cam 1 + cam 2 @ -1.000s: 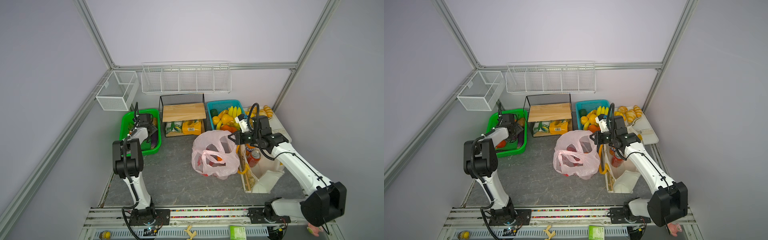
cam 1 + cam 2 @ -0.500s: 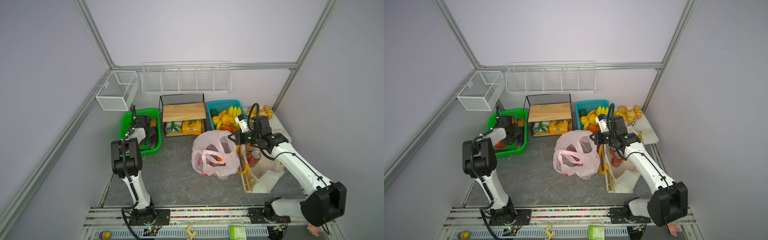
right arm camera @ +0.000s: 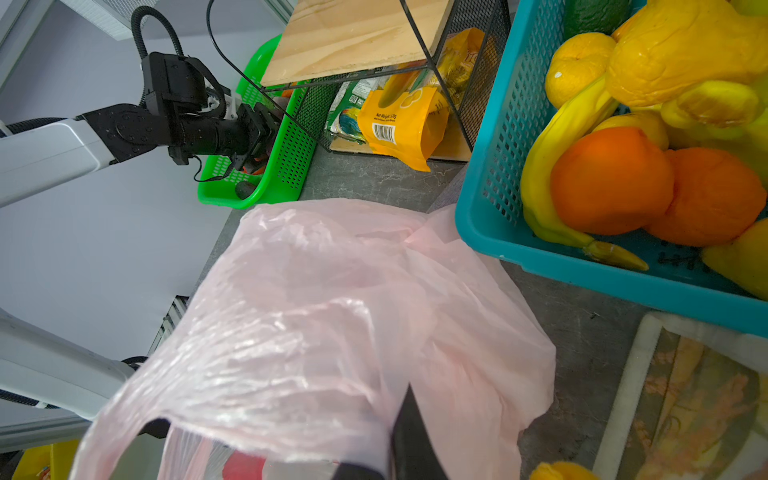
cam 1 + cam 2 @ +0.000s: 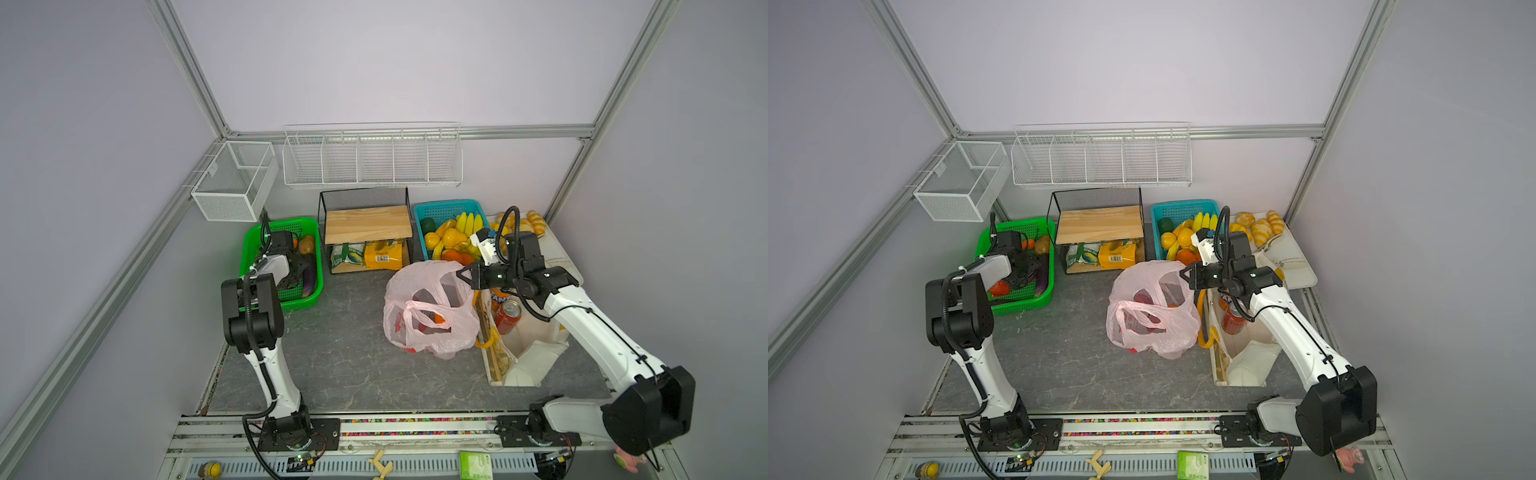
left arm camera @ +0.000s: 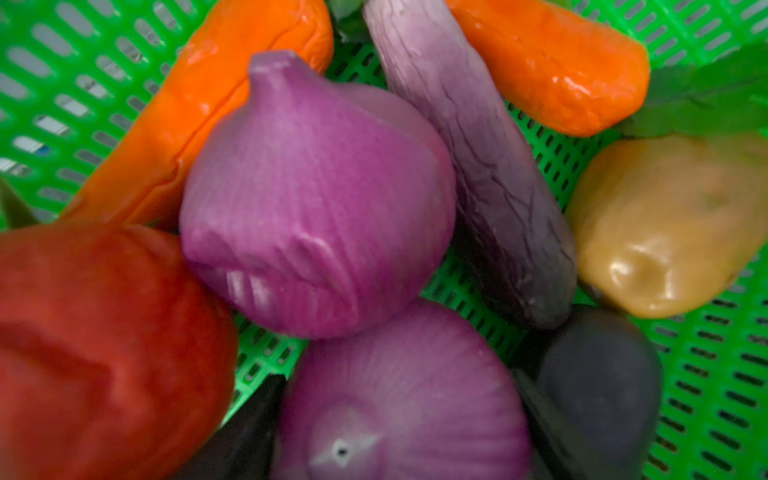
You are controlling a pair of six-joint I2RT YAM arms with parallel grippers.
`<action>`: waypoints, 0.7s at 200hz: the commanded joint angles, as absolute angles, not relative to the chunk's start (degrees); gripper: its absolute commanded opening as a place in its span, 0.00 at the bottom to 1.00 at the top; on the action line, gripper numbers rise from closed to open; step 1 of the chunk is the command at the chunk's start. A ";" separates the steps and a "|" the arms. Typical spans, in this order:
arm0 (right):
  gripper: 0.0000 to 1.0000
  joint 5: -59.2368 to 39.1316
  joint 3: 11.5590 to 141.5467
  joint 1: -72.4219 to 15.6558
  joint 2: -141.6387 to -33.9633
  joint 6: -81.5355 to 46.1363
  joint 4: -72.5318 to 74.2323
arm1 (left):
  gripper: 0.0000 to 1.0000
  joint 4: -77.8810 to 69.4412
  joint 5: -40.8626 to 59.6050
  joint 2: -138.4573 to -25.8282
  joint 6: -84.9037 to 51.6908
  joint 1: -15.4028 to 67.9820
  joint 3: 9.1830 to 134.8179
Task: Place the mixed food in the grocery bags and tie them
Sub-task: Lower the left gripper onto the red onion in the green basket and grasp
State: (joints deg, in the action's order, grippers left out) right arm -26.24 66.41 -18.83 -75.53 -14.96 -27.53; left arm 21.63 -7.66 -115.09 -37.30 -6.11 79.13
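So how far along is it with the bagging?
Done: an orange Fanta can and a red soda can sit in the cream canvas tote; the thin pink plastic bag holds some red and orange items. In hand: the right gripper pinches that bag's rim; the left gripper is down in the green mesh basket among purple toy onions. Left: those vegetables, and tying both bags.

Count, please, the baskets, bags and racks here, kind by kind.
Wire baskets, white, on the wall: 2, the small basket and the long basket.
Plastic baskets: 2, the green basket and the teal basket.
Bags: 2, the pink bag and the cream tote.
Black rack with wooden shelf: 1.
Total: 7.
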 commanded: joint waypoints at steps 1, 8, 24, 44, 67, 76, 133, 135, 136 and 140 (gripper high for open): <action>0.08 -26.89 65.65 -18.64 -74.42 -14.23 -27.16 | 0.65 20.12 -6.70 -112.16 -37.78 -6.27 76.06; 0.08 -26.89 65.65 -18.65 -74.52 -14.17 -27.16 | 0.64 19.25 -6.05 -110.94 -37.87 -6.24 74.94; 0.09 -26.81 65.74 -18.70 -74.57 -14.28 -27.16 | 0.63 17.95 -4.51 -107.95 -38.25 -5.99 72.34; 0.09 -26.85 65.82 -18.67 -74.85 -14.31 -27.16 | 0.63 15.82 -3.32 -103.49 -38.18 -5.28 68.23; 0.09 -26.81 65.83 -18.67 -74.88 -14.45 -26.99 | 0.62 15.51 -2.48 -98.88 -38.52 -4.92 64.76; 0.09 -26.91 65.83 -18.70 -74.73 -14.59 -26.89 | 0.62 15.12 -2.53 -96.52 -38.52 -4.73 63.15; 0.09 -25.13 65.87 -18.58 -73.83 -14.46 -27.57 | 0.59 16.96 1.63 -75.82 -35.28 1.06 53.00; 0.09 -25.09 65.90 -18.56 -73.83 -14.44 -27.59 | 0.59 17.20 1.90 -74.85 -35.01 1.67 52.67; 0.09 -25.07 65.91 -18.60 -73.83 -14.47 -27.59 | 0.58 17.35 2.01 -74.38 -34.91 2.02 52.48; 0.09 -24.77 65.92 -18.58 -73.82 -14.43 -27.60 | 0.58 18.01 2.38 -72.60 -34.45 3.27 51.85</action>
